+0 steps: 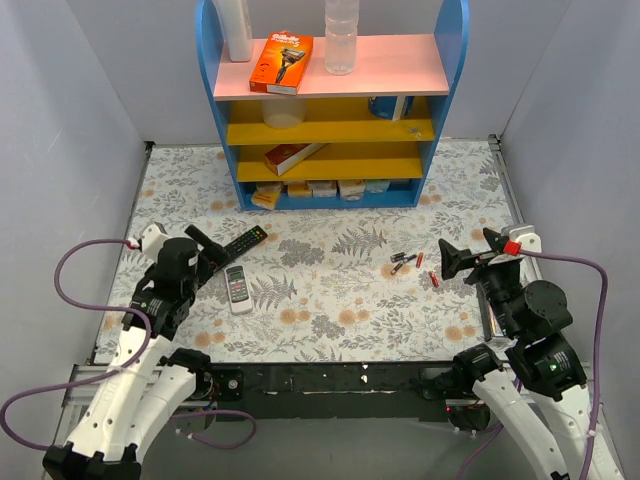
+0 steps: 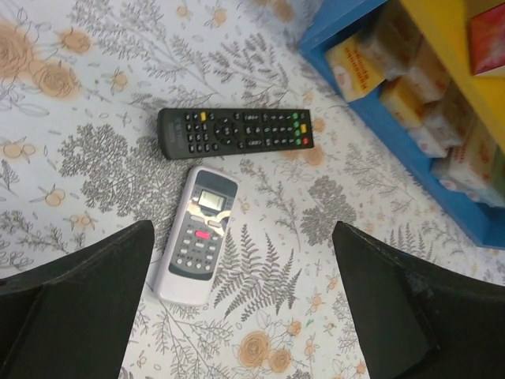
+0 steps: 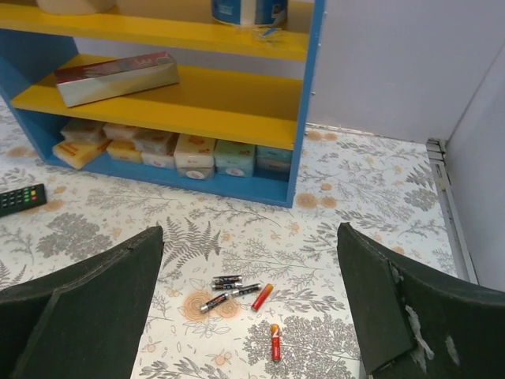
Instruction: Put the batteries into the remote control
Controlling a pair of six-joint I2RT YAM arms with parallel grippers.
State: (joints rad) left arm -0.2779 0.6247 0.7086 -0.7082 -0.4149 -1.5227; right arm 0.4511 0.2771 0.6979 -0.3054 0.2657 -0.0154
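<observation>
Lying by black remote, remote ctrl, batteries scattered, L claw wide, R claw wide

Matt flower-printed covering on the counter, smooth pale plastic with a faint sheen on the remote control, duller black plastic on the black remote, shiny-wrapped batteries with metal ends, and a smooth painted shelf carrying a clear plastic bottle.

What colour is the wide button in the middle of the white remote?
Pinkish red. The button on the remote control shows best in the left wrist view.
</observation>
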